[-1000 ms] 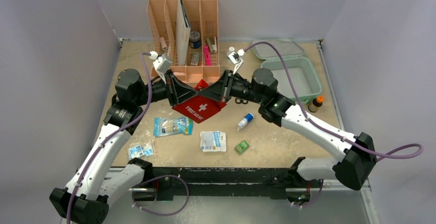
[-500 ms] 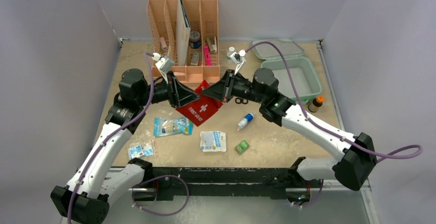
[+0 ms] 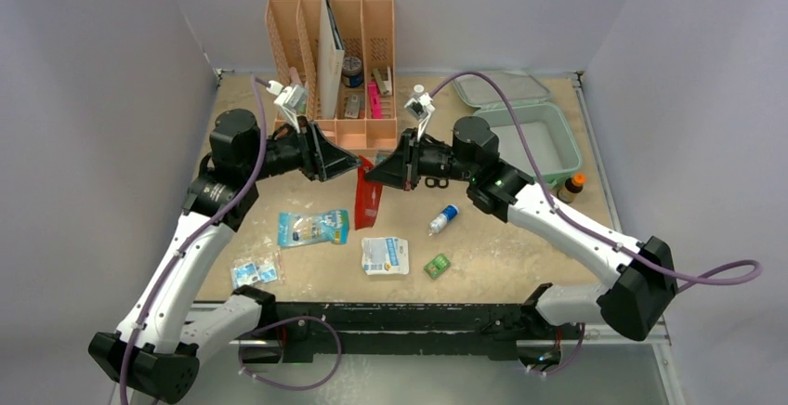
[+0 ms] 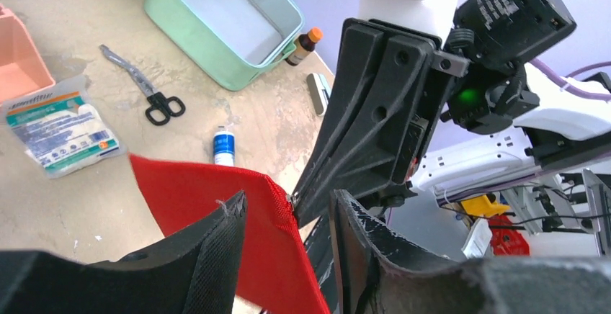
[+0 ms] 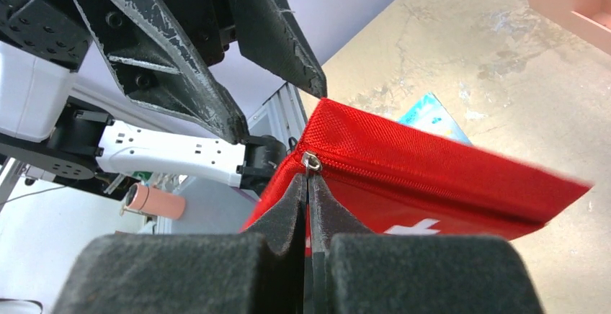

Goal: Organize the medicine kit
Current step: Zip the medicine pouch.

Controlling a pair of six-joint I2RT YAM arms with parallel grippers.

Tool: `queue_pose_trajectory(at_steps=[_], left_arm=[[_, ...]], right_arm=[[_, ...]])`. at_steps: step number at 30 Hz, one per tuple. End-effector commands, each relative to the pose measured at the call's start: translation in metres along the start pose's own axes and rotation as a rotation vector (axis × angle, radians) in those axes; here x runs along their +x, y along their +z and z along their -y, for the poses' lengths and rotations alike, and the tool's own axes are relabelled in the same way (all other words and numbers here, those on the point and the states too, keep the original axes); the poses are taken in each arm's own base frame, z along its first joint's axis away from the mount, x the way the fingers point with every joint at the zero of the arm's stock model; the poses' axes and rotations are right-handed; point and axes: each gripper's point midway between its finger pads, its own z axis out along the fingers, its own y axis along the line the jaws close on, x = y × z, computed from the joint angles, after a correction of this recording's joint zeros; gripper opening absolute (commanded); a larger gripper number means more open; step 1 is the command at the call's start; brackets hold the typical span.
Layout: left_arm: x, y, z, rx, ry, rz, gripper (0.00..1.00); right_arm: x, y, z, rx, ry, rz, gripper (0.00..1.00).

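A: Nearest the bases: white sachet (image 3: pixel 385 255) and small green packet (image 3: pixel 437 266) loose on the table (image 3: pixel 492 270). Just beyond, hanging edge-down: red first-aid pouch (image 5: pixel 432 177), pinched by its zipper pull (image 5: pixel 311 161) alone in the pressed-together right gripper (image 5: pixel 308 184).

B: And the left gripper (image 4: pixel 287 206)?

A: Spread at the pouch's corner, clamping nothing.

B: Risky, then. Could swing or twist on that tiny tab, slip free and drop onto the sachet. Could simply unzip under a tug, with no second hold.

A: Farther right: medicine kit (image 4: pixel 191 44), open, well apart from the pouch.

B: Long carry on a thin pinch; scissors (image 4: pixel 144 91) and small bottle (image 4: pixel 224 145) lying between, liable to be knocked.
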Motion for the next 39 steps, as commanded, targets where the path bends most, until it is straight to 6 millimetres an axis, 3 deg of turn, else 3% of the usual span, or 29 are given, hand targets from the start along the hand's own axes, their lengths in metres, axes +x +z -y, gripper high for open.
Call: queue_pose_trajectory(at_steps=[1, 10, 18, 27, 34, 39], left_arm=[[-0.007, 0.005, -0.01, -0.071, -0.057, 0.0, 0.44], [0.002, 0.011, -0.031, -0.136, -0.099, -0.04, 0.44], [-0.002, 0.022, -0.048, -0.185, -0.126, -0.04, 0.43], [0.001, 0.022, -0.036, -0.123, -0.129, -0.061, 0.27], [0.002, 0.017, -0.031, -0.111, -0.089, -0.064, 0.01], [-0.001, 0.015, -0.027, -0.102, -0.063, -0.062, 0.0]], right_arm=[[-0.019, 0.005, -0.016, -0.068, -0.039, 0.036, 0.0], [-0.022, 0.017, -0.012, -0.092, 0.008, 0.053, 0.0], [-0.023, 0.022, -0.011, -0.097, 0.014, 0.047, 0.0], [-0.021, 0.022, -0.005, -0.073, 0.02, 0.046, 0.0], [-0.018, 0.024, -0.001, -0.065, 0.029, 0.036, 0.0], [-0.002, 0.021, 0.015, -0.001, 0.028, -0.008, 0.0]])
